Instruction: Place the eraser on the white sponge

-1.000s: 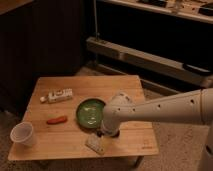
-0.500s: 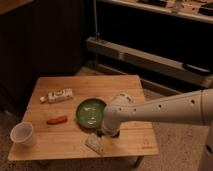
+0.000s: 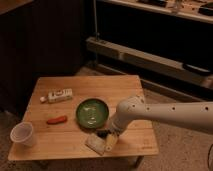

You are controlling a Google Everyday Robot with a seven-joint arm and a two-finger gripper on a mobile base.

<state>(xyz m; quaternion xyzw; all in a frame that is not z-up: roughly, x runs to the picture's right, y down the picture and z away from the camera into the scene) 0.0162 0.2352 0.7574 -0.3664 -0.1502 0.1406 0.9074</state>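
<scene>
The white sponge (image 3: 95, 143) lies flat near the table's front edge, just below the green plate (image 3: 92, 111). My gripper (image 3: 108, 138) is at the end of the white arm (image 3: 150, 112) that reaches in from the right. It is by the sponge's right end, but I cannot tell whether it is touching the sponge or how far above it is. There is a small dark piece (image 3: 103, 133) at the gripper tip by the sponge's upper right corner. I cannot tell whether it is part of the gripper or something separate, or whether the gripper is holding anything.
A white labelled bottle (image 3: 57, 95) lies at the back left of the wooden table (image 3: 135, 87). An orange-red carrot-like piece (image 3: 56, 120) lies left of the plate. A white cup (image 3: 22, 134) stands at the front left corner. Dark shelving stands behind.
</scene>
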